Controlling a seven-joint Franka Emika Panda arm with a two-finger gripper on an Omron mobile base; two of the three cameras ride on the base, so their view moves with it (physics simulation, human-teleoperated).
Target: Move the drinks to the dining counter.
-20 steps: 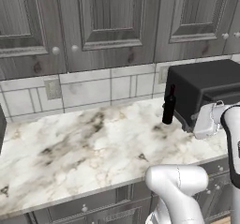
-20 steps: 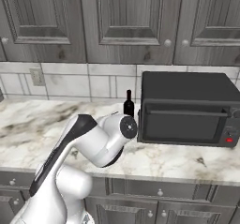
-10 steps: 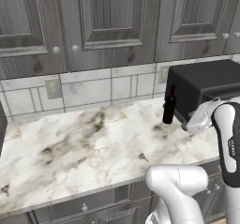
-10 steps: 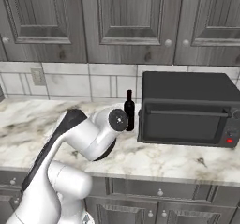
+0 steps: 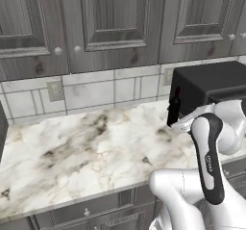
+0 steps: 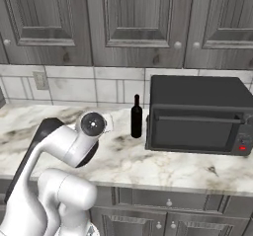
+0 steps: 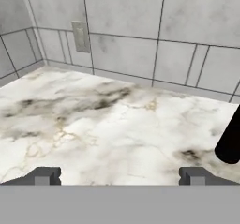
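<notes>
In the hand view a wall outlet (image 7: 81, 36) sits at the upper left on the grey tiled backsplash (image 7: 140, 45), with the veined marble surface (image 7: 103, 129) spread across the middle of the frame. Along the bottom edge the pincer (image 7: 117, 176) stands wide open, its two dark fingertips (image 7: 43, 175) far apart at lower left and lower right with nothing between them, only bare marble ahead. At the right edge the dark base of the wine bottle (image 7: 230, 145) stands on the surface, apart from the right fingertip.

In the left base view the outlet (image 5: 55, 90) is at left of centre, and the bottle (image 5: 173, 108) stands upright at right of centre, just in front of the black toaster oven (image 5: 211, 84).

In the right base view the bottle (image 6: 136, 117) stands upright at centre, just left of the oven (image 6: 197, 115), under the grey cabinets (image 6: 133, 22).
</notes>
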